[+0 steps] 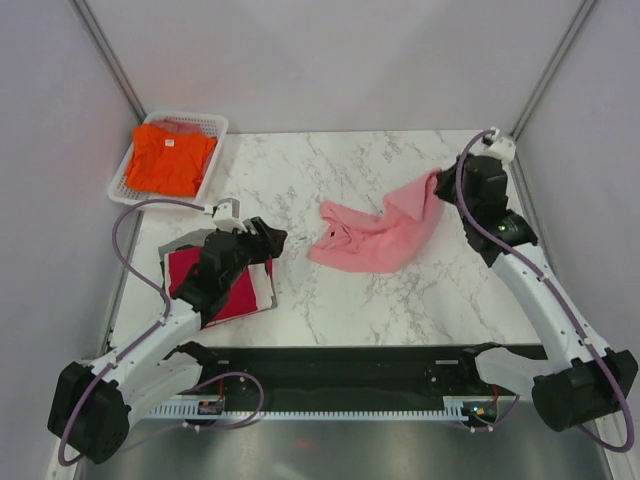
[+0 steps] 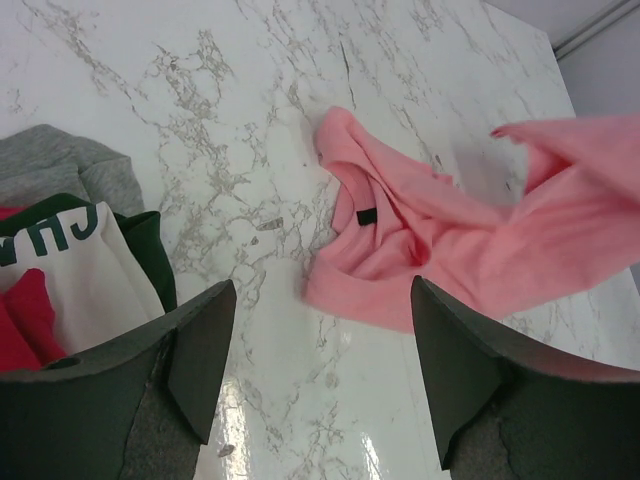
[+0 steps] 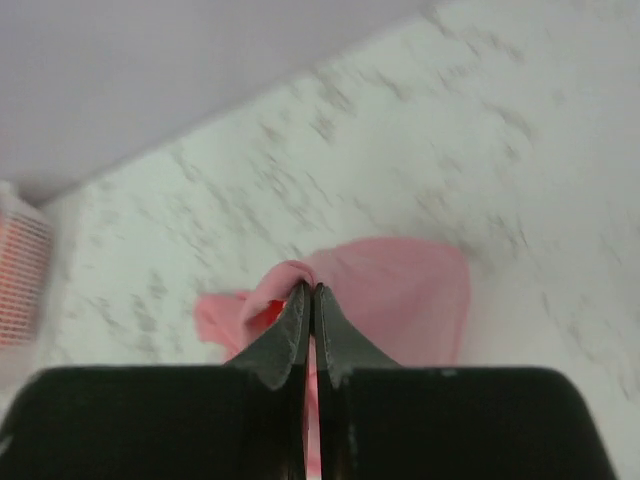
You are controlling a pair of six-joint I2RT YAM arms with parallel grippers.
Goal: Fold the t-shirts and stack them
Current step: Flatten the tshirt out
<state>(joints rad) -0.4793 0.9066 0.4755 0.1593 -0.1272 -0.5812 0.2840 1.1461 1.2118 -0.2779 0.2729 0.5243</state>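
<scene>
Right gripper (image 3: pixel 311 292) tight on pink t-shirt (image 3: pixel 400 290), at its raised edge

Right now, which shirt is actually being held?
The pink t-shirt: the right gripper pinches its edge. The orange one lies in the basket, the red one on the pile.

The crumpled t-shirt (image 1: pixel 375 240) lay on the table (image 1: pixel 300 180). To its left sat the stack of folded t-shirts (image 1: pixel 248 295). Farther left and behind it stood the basket (image 1: pixel 218 122), with a loose t-shirt (image 1: pixel 170 160) inside.
</scene>
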